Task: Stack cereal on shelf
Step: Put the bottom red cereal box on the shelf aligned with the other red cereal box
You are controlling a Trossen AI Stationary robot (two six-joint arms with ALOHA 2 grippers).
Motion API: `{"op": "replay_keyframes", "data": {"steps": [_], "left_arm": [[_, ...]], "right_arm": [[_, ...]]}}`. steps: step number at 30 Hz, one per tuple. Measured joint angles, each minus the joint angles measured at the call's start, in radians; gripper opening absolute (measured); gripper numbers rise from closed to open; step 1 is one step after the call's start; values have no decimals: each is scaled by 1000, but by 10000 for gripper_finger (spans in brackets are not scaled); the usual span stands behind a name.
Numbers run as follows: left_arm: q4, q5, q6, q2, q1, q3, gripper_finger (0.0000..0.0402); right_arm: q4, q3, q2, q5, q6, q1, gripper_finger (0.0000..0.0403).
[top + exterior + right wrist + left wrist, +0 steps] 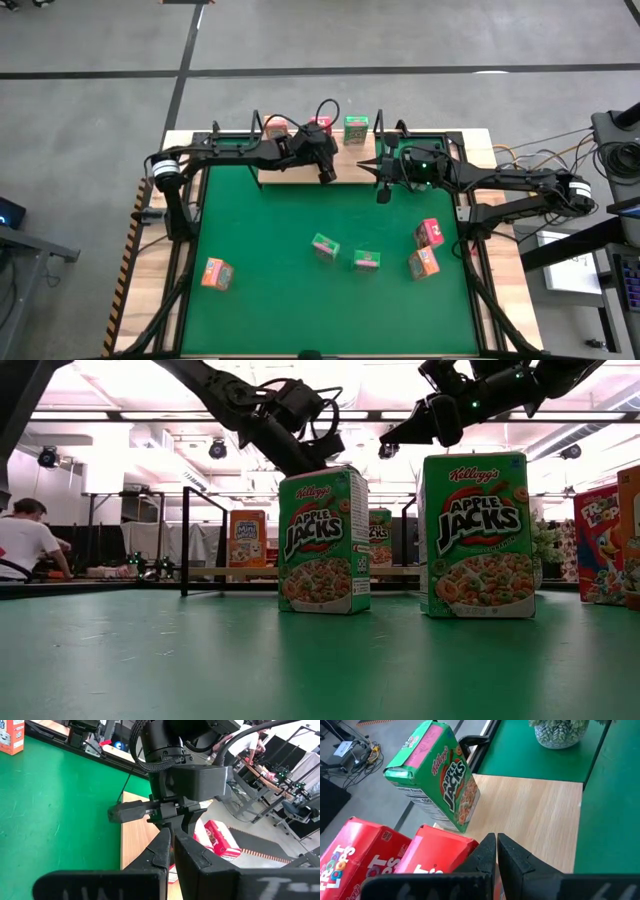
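Note:
The wooden shelf (300, 170) lies at the mat's far edge. On it stand an orange box (275, 128), a pink box (320, 125) and a green box (356, 128). The left wrist view shows the green box (437, 772) upright on the board and two pink boxes (432, 855) beside it. My left gripper (326, 174) hovers over the shelf, shut and empty, its fingers (496, 851) just beside the nearer pink box. My right gripper (383, 192) is shut and empty above the mat by the shelf's right end, and it also shows in the right wrist view (172, 845).
On the green mat (260, 230) stand two green boxes (325, 245) (366, 260), a pink box (430, 233) and two orange boxes (423, 263) (216, 272). A potted plant ball (559, 731) sits to the right of the shelf. A person (22, 540) sits far behind the table.

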Motion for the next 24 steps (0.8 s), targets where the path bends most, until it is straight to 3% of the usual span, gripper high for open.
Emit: {"op": "replay_keyframes", "data": {"steps": [11,18,24], "left_arm": [[92,28,0,-9,-24,0,0],[96,-116,41,-33,-14,0,0],[30,-174,36,-36,-4,1,0]], "right_arm": [[0,0,0,0,-1,0,13],[0,0,0,0,-1,0,13],[0,0,0,0,-1,0,13]]}}
